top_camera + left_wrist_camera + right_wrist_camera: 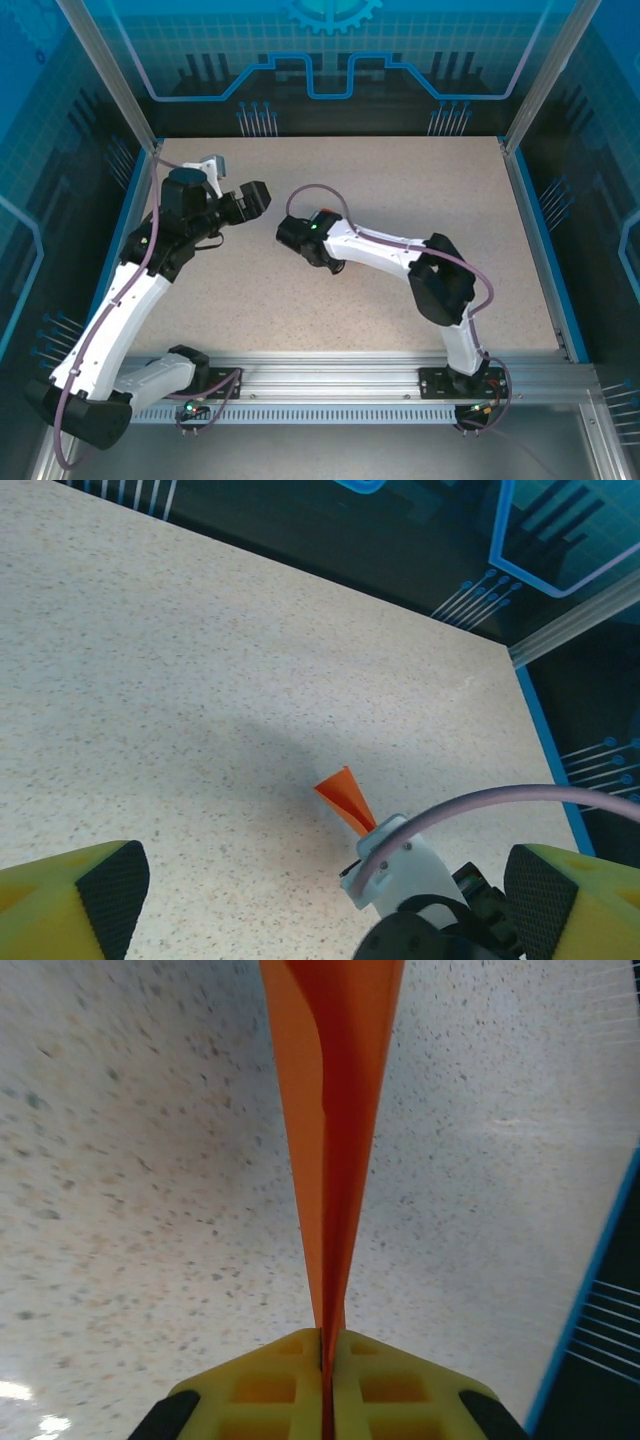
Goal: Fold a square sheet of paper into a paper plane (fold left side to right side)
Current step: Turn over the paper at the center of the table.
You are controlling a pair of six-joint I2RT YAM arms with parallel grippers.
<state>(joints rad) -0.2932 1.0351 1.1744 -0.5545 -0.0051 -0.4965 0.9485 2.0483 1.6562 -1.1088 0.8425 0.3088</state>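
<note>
The square sheet of paper, bright orange, is folded into a slim, pointed paper plane (335, 1110) with a centre crease. My right gripper (327, 1335) is shut on its narrow end, and the paper widens away from the yellow fingertips above the table. In the left wrist view the orange paper plane (345, 796) pokes out from behind the right wrist's white housing. From above, the right gripper (300, 235) sits mid-table and covers the paper. My left gripper (246, 198) hangs just left of it, apart from the paper, open with nothing between its yellow fingers (70, 900).
The speckled beige table (400, 190) has blue edge strips and aluminium frame posts (540, 90) at the back corners. A dark printed backdrop closes the far side. The right arm's grey cable (480, 805) arcs across the left wrist view.
</note>
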